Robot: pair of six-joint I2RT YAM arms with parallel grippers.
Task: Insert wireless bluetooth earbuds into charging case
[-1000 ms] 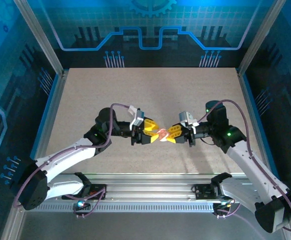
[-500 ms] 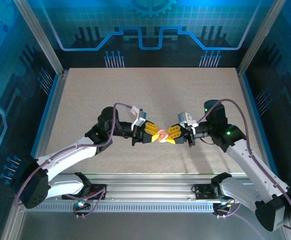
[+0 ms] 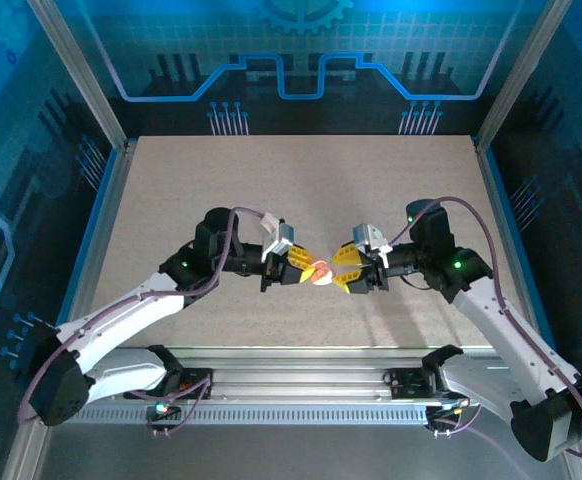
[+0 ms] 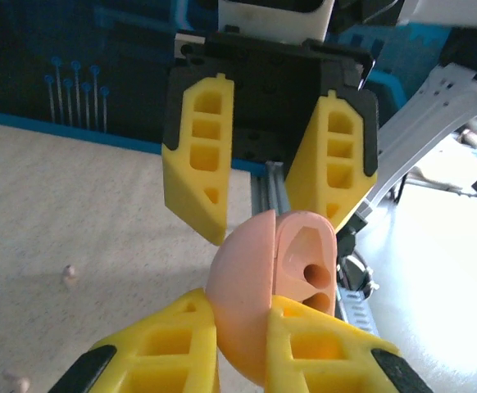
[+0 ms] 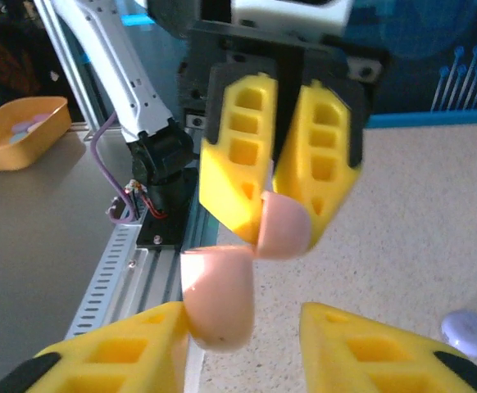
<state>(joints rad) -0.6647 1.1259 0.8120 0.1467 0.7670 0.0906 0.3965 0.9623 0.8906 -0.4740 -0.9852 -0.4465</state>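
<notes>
1. Left gripper (image 3: 306, 270) is pressed together on the pink charging case (image 3: 320, 272), pinching it above the middle of the surface (image 3: 171, 190), a little nearer the near edge than the far one.
2. Seen from the left wrist, this gripper (image 4: 243, 319) clamps the lower part of the case (image 4: 247, 286) between its yellow fingers (image 4: 165, 348).
3. The case stands open. One half is a smooth rounded shell, and the other turns its flat inner face (image 4: 304, 254) to the camera, with a dark round socket in it.
4. Right gripper (image 3: 343, 270) faces the left one tip to tip, with its jaws spread.
5. In the left wrist view the right gripper (image 4: 267, 225) has a finger on each side of the top of the case, with gaps showing.
6. From the right wrist, the right gripper (image 5: 247, 327) is wide apart. One case half (image 5: 218, 295) hangs just beside one of its fingers (image 5: 115, 356); whether they touch I cannot tell.
7. The other half (image 5: 283, 225) sits between the closed fingers of the left gripper (image 5: 275, 225).
8. Two wireless bluetooth earbuds (image 4: 69, 276) (image 4: 13, 378), tiny and pale, lie on the surface well apart from the case and from each other.
9. A lavender round case (image 5: 468, 327) lies flat on the surface near the right gripper.
10. An orange tray (image 5: 17, 131) sits off the surface, beyond the rail on the near edge.
</notes>
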